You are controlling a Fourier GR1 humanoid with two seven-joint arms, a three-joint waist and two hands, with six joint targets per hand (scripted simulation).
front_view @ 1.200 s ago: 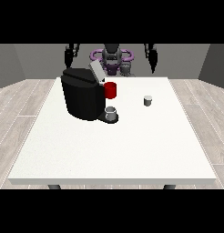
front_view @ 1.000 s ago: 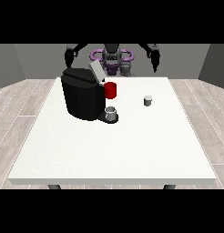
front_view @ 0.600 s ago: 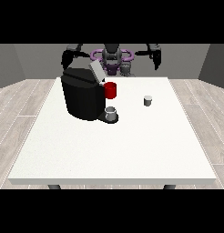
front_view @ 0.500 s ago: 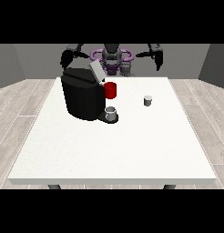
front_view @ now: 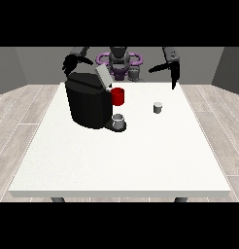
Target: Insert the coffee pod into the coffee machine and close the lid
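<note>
Grey walls and a pale wood-plank floor surround a large white square table [front_view: 116, 160] that fills the middle of the frame. On the table's upper left stands a bulky black coffee machine [front_view: 87, 103] with its grey lid [front_view: 102, 77] tilted up and open at the top. Touching the machine's right side is a red cylindrical part [front_view: 118, 96], and below it a small grey cup [front_view: 119, 120] sits on the machine's dark drip base. Right of centre, well apart from the machine, a small grey cylindrical coffee pod [front_view: 158, 107] stands upright on the bare tabletop.

At the top centre the robot's grey and purple torso [front_view: 119, 62] shows behind the table's far edge. The hand at the view's right [front_view: 174, 75] hangs above the table's far right edge, up and to the right of the pod, its fingers pointing straight down and holding nothing. The hand at the view's left [front_view: 70, 63] is raised just above the machine's upper left corner; whether its fingers are spread or curled cannot be told.
</note>
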